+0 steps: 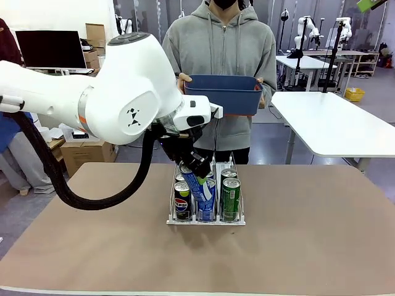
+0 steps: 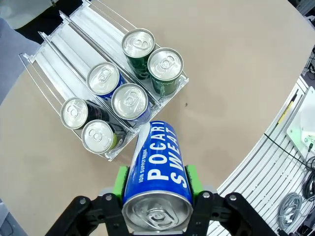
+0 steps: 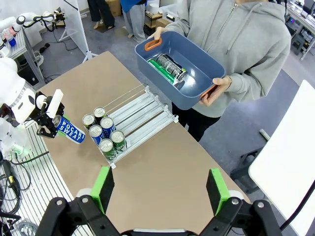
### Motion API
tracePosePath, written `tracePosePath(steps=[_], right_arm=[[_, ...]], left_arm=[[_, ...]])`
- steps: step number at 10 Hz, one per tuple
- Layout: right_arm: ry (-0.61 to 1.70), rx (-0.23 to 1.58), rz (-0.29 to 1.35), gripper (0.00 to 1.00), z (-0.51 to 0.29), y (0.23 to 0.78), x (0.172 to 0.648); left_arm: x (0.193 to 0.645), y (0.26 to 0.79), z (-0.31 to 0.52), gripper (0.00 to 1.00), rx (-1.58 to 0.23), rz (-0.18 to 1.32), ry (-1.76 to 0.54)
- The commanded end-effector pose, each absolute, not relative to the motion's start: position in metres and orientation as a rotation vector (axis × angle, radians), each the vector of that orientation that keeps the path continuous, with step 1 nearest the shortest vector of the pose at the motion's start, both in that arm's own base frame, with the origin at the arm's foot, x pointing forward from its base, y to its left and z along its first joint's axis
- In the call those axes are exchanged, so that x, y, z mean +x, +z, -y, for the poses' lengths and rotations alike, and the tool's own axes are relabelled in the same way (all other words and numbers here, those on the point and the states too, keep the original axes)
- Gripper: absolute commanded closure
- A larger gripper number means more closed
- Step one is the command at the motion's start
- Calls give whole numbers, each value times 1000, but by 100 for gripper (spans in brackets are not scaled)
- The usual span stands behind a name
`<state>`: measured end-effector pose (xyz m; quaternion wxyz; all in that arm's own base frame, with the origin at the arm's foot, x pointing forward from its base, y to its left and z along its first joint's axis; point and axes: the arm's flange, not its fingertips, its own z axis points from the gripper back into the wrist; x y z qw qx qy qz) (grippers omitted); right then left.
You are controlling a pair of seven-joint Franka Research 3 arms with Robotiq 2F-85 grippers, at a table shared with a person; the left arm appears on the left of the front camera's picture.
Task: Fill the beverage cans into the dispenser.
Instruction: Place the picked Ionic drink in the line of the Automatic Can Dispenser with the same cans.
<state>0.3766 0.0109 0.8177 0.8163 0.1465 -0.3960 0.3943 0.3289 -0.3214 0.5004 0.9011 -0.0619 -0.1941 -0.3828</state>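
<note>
Held can: a blue beverage can (image 2: 158, 162) printed POCARI SWEAT, in the air by the robot-side end of the dispenser (image 2: 74, 45).
Long axis: in the left wrist view it runs along the fingers, silver pull-tab top toward the camera and base toward the rack's front edge. In the front view the can (image 1: 196, 185) is tilted, top up and to the left, base down in front of the middle lane.
Contact: I cannot tell whether the base touches the rack.
Left end effector: the left end effector (image 2: 156, 178) is clenched on this can, with a green pad on each side of the body.
Rack contents: six upright cans, two per lane, are crowded at the robot-side end: black ones (image 2: 74, 113), blue ones (image 2: 130, 101) and green ones (image 2: 165, 64).
Rack axis: the lanes run from the robot toward the person.
Open room: the far stretch of all three lanes (image 3: 147, 105) is bare. The table (image 1: 308, 246) lies open on both sides of the rack and in front of it.
Edges: the rack's white base edge (image 1: 207, 222) faces the robot. In the left wrist view the table's edge curves past near the held can.
Right end effector: the right end effector (image 3: 160, 187) is released, pads wide apart, high over the table and well apart from the rack.
Person: two hands (image 3: 216, 88) hold a blue bin (image 3: 197, 54) beyond the far table edge. Inside it lie a green can and a dark can (image 3: 170, 69).
</note>
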Motion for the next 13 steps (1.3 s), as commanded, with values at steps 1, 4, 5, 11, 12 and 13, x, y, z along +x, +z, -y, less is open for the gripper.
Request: tracePosePath(steps=[1,4,5,11,12,13], right_arm=[[842,316,842,0,-11,816,375],[842,316,842,0,-11,816,375],[842,316,842,0,-11,816,375],[842,316,842,0,-11,816,375],[842,316,842,0,-11,816,375],[842,316,842,0,-11,816,375]], left_arm=[[335,498,333,43,-101,393,-794],[343,489,340,43,-87,355,-803],[348,483,344,43,-90,347,-794],[384,460,353,43,-60,367,-806],[392,459,352,43,-57,362,-806],[399,458,352,43,-46,370,-804]])
